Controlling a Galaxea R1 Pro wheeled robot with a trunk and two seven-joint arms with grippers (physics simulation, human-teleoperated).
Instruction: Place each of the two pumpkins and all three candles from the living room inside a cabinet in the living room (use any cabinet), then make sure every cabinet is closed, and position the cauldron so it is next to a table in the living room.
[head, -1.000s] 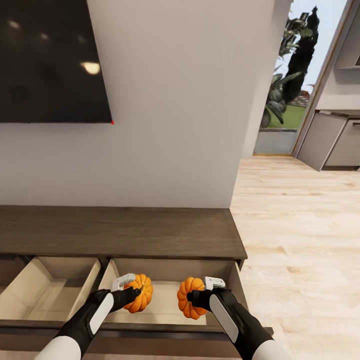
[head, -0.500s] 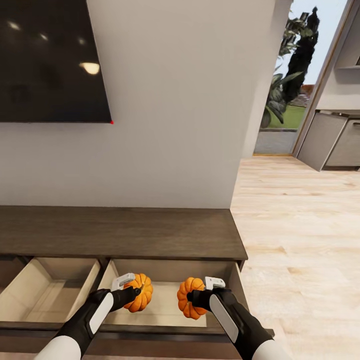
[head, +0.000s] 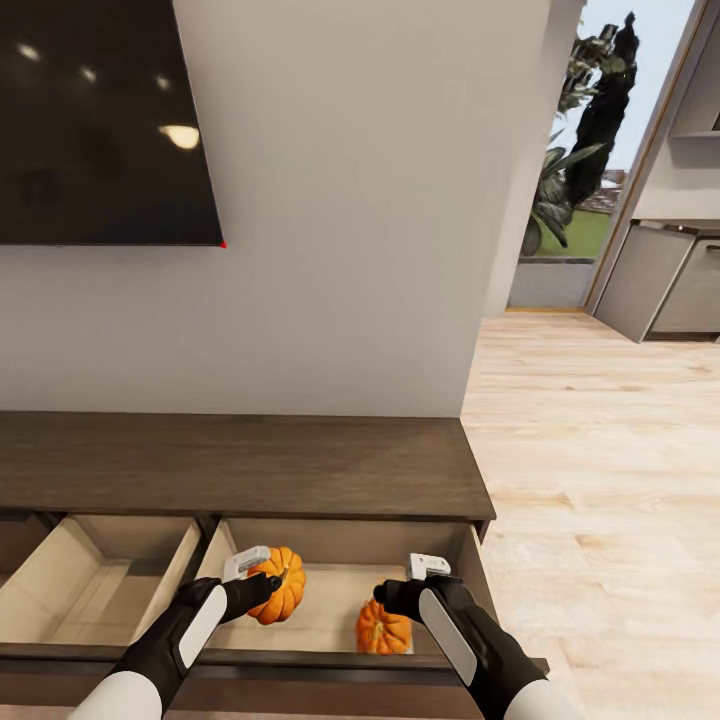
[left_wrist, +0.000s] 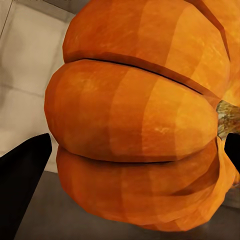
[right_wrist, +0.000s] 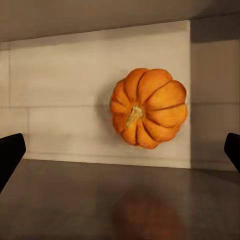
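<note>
Our right claw (head: 392, 590) hangs apart above one pumpkin (head: 384, 628) lying in the drawer (head: 330, 578), lower centre. Left claw (head: 268, 577) clamps the other pumpkin (head: 281, 585); we should lower it before letting go.

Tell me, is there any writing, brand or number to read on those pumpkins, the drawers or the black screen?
None: no text can be read anywhere.
Pumpkins: plain orange.
Open drawer and cabinet: bare wood.
TV: black, with only light reflections.

no readable text, no labels, no brands, no numbers
</note>
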